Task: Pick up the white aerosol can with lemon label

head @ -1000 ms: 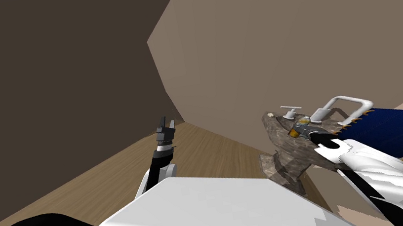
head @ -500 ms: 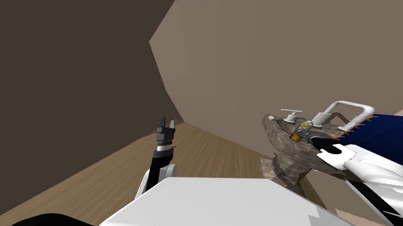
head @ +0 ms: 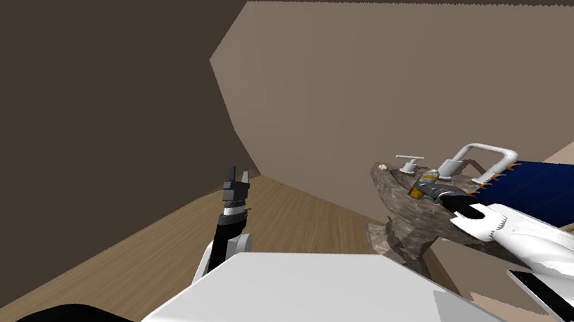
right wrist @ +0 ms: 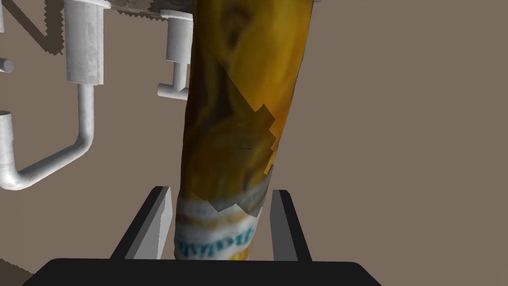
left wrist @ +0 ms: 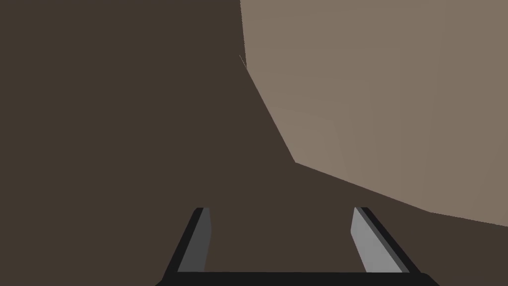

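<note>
The aerosol can (right wrist: 238,99) has a yellow lemon-coloured label and a white band with teal lettering near my hand. My right gripper (right wrist: 221,191) is shut on it, both fingers pressing its sides close to that white band. In the head view the can (head: 419,189) is small at the tip of my right gripper (head: 433,189), over the left end of a mottled stone counter (head: 408,219). My left gripper (head: 238,173) is raised in front of the chest, and its fingers (left wrist: 364,238) stand open with nothing between them.
A white arched faucet (head: 483,153) and a small tap handle (head: 410,162) stand on the counter just behind the can, seen close as the faucet (right wrist: 79,99) and handle (right wrist: 176,59). A dark blue basin (head: 567,188) lies to the right. Wooden floor (head: 150,254) lies to the left.
My right arm has shifted slightly at the counter's end with the can still in its grip. The left arm has not moved.
</note>
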